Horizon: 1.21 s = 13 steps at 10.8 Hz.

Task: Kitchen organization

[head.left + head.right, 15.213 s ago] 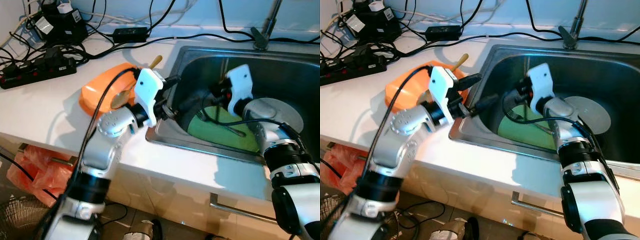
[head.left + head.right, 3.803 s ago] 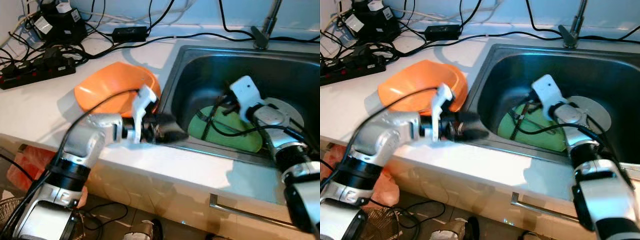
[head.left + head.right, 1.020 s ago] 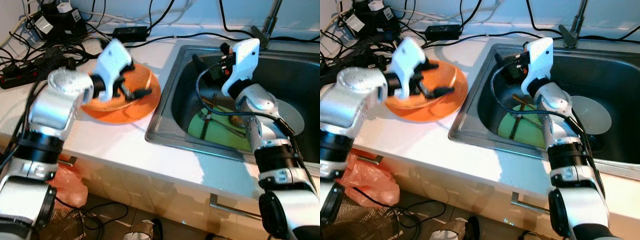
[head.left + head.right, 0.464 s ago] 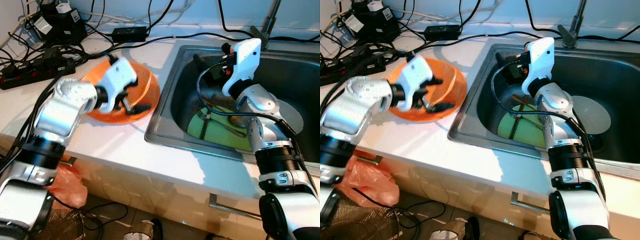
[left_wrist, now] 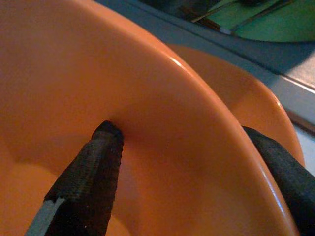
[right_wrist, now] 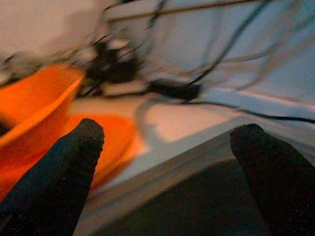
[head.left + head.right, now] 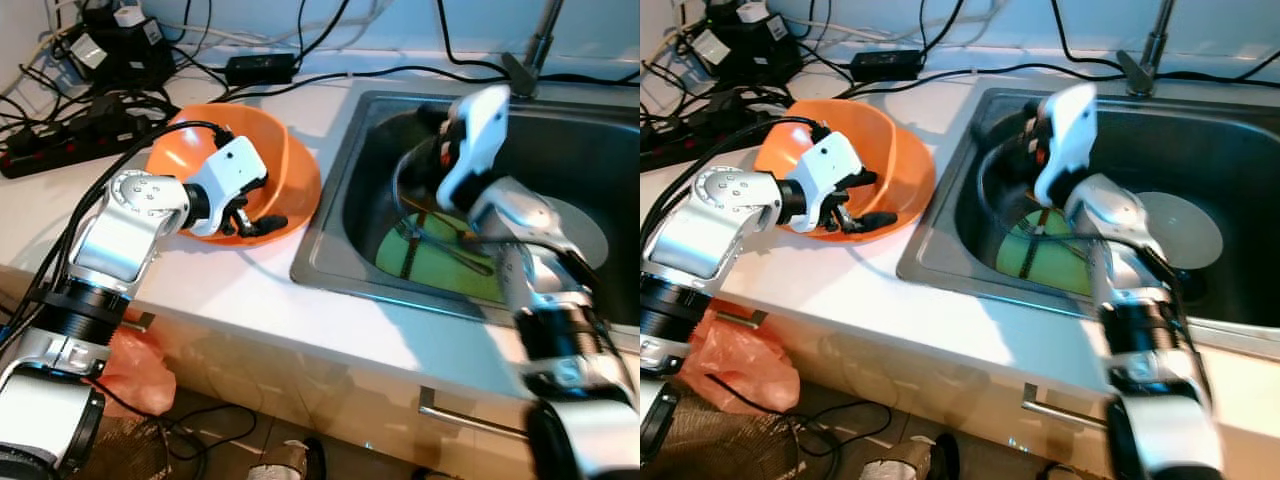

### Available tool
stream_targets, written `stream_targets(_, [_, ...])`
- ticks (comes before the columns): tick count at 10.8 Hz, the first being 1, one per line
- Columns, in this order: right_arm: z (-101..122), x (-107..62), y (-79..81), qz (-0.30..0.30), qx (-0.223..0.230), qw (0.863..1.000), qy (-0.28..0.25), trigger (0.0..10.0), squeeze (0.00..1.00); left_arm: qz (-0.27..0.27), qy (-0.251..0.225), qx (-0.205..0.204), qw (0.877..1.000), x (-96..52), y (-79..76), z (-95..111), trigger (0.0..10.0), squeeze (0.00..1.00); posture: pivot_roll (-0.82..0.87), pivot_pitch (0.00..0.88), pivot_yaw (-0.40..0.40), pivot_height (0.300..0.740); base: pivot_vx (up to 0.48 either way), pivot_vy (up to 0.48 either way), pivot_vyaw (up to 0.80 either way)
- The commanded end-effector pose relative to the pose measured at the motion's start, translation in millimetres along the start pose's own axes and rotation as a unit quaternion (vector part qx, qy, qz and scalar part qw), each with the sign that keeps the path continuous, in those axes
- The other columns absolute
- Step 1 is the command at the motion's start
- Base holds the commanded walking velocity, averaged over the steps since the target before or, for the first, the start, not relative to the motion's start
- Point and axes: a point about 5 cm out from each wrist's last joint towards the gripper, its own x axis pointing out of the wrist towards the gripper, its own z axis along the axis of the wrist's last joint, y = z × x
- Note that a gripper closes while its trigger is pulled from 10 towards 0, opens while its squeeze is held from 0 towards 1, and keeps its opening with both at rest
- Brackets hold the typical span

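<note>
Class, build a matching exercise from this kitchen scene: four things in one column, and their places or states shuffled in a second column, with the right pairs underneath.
Things:
1. orange bowl
2. green plate
3. left gripper
4. right gripper

Places or states:
A. lying in the sink with cutlery on it
B. open, raised above the sink
C. tilted up on the counter
D. open astride the bowl's rim, one finger inside, one outside

Pairs: 1-C, 2-A, 3-D, 4-B

White countertop, steel sink, black cables, cabinet handle.
</note>
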Motion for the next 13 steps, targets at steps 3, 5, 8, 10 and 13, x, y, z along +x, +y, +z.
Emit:
stream_targets(3, [2, -14.8, 13.4, 0.101, -0.006, 0.995, 0.023, 10.0, 0.0, -0.007, 0.017, 0.004, 1.0, -0.8, -0.5, -9, 2.5, 0.0, 0.15, 0.102, 0.145, 0.74, 0.0, 0.0, 0.0])
stream_targets(5, [4, -21.2, 16.5, 0.135, -0.013, 0.99, 0.029, 10.0, 0.0, -0.015, 0.015, 0.008, 1.0, -0.8, -1.7, -8, 1.0, 0.0, 0.15, 0.105, 0.144, 0.74, 0.0, 0.0, 0.0])
stream_targets(8, [6, -27.3, 21.5, 0.173, -0.022, 0.984, 0.036, 10.0, 0.0, -0.027, 0.009, 0.015, 0.999, -0.9, -2.2, -7, 0.0, 0.0, 0.15, 0.104, 0.145, 0.74, 0.0, 0.0, 0.0])
stream_targets(10, [6, -35.2, 28.4, 0.214, -0.018, 0.976, 0.046, 10.0, 0.0, -0.037, 0.01, 0.039, 0.998, -2.1, -3.4, -7, 0.0, 0.0, 0.15, 0.107, 0.149, 0.74, 0.0, 0.0, 0.0])
stream_targets(13, [3, -37.0, 29.3, 0.218, -0.02, 0.974, 0.055, 10.0, 0.0, -0.04, 0.008, 0.047, 0.998, -3.1, -4.0, -8, 0.0, 0.0, 0.15, 0.11, 0.151, 0.74, 0.0, 0.0, 0.0])
